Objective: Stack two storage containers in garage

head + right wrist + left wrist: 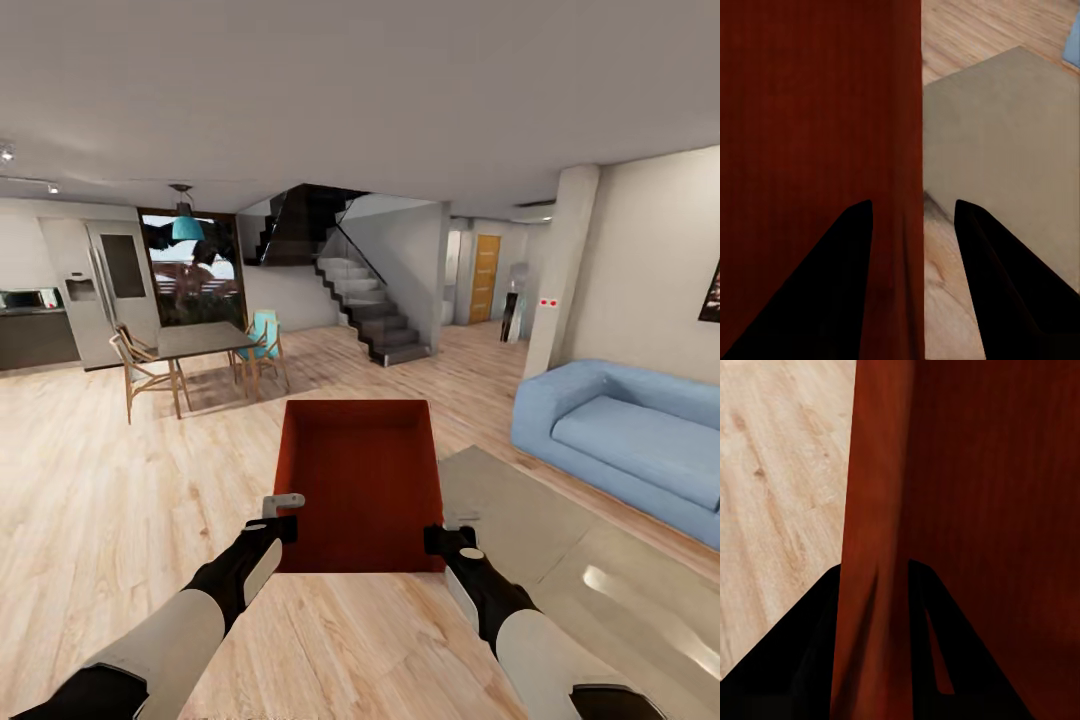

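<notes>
Seemingly container (362,482) between grippers (walls straddled) —

Storage container (362,480): uniform red-orange, darker on inner walls; deep red with faint vertical streaks in both wrist views. Left end effector (283,515): black, with a light grey metal tab; arm sleeve off-white. Right end effector (446,535): black; fingers (832,300) solid black. Floor (90,480): light wood planks with visible grain and knots. Rug (560,560), near right: plain grey-beige. Sofa (620,430), right: pale blue. Far left: teal pendant lamp (186,226) and teal chair (264,338). Far door (485,277): orange-yellow. Staircase (375,310): dark grey.
</notes>
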You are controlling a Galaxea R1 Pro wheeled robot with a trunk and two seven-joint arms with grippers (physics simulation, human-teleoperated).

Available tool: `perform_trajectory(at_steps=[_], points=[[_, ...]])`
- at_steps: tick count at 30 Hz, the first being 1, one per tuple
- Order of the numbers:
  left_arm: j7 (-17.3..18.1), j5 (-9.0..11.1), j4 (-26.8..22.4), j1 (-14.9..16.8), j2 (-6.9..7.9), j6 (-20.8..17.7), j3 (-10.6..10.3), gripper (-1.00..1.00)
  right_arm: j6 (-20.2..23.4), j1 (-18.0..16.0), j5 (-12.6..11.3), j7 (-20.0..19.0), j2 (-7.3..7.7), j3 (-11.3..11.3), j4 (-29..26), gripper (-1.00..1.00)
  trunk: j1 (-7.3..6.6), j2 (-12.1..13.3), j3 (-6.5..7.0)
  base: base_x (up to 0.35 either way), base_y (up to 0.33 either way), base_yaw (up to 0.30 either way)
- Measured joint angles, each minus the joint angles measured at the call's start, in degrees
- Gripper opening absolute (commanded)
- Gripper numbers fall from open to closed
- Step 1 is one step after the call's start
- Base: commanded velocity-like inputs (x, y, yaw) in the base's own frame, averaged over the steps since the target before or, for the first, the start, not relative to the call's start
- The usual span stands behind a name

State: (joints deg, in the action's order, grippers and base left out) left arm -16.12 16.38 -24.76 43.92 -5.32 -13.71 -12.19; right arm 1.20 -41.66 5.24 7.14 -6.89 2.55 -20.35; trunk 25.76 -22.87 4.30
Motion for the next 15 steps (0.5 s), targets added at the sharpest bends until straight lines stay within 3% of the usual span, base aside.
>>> perform_trajectory(at_steps=[15], points=[[0.0, 0.0, 0.0, 0.0, 0.00, 0.0, 0.0, -1.00, 0.0, 0.0, 0.1, 0.0, 0.00, 0.1, 0.0, -1.00, 0.00, 0.0, 0.00, 0.000, 0.000, 0.275]])
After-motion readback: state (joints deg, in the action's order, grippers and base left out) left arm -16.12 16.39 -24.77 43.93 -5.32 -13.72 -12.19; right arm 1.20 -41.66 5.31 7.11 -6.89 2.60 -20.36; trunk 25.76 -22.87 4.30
